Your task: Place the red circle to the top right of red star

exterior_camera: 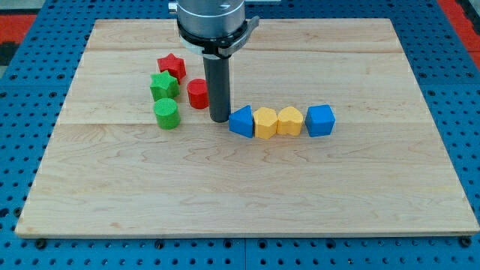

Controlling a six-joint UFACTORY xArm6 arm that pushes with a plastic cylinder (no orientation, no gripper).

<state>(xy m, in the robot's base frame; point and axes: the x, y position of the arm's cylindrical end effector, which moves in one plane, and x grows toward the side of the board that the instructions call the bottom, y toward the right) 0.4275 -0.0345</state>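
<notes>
The red circle (197,94) stands on the wooden board (247,187), below and to the right of the red star (172,66). My tip (219,119) rests on the board just right of the red circle and slightly below it, close to it or touching it. The rod rises from there to the arm head at the view's top.
A green star (164,85) sits left of the red circle, with a green circle (167,114) below it. Right of my tip runs a row: a blue triangle (241,121), a yellow hexagon (265,123), a yellow heart (289,121) and a blue cube (320,120).
</notes>
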